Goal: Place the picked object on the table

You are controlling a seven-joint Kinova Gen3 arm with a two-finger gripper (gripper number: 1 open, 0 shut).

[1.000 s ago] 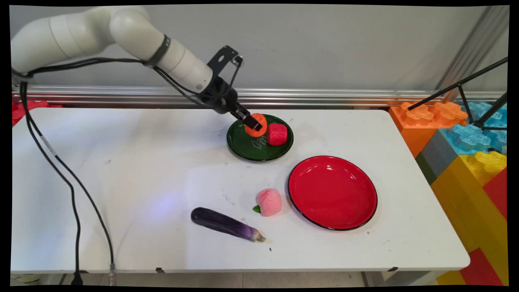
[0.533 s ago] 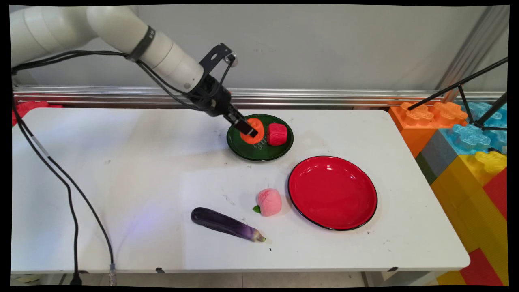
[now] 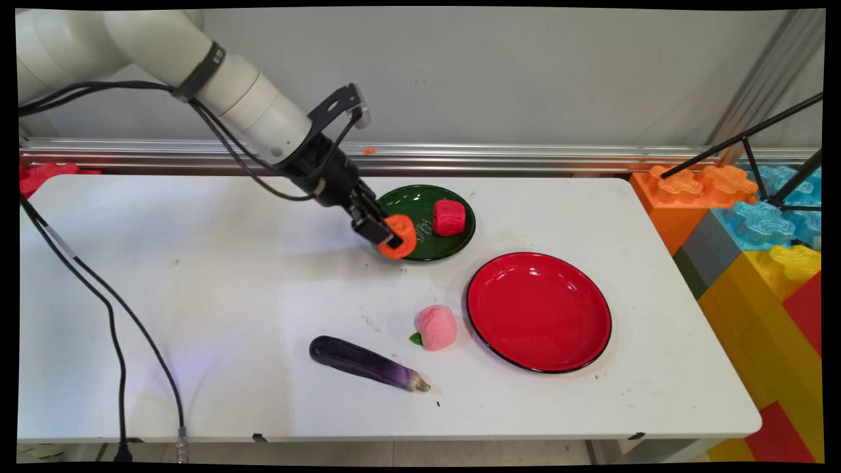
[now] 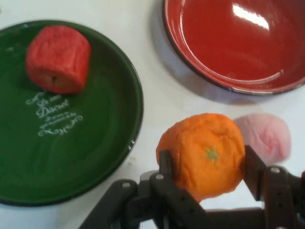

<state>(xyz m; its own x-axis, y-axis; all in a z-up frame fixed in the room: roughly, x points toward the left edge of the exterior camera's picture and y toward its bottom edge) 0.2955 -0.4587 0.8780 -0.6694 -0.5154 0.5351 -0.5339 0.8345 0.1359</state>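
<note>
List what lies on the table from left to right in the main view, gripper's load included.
Purple eggplant → orange fruit held in the gripper at the green plate's near-left rim → pink peach → red fruit on the green plate → empty red plate.

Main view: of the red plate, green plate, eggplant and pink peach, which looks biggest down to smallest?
1. red plate
2. green plate, partly hidden by the gripper and farther away, so its rank is less sure
3. eggplant
4. pink peach
</note>
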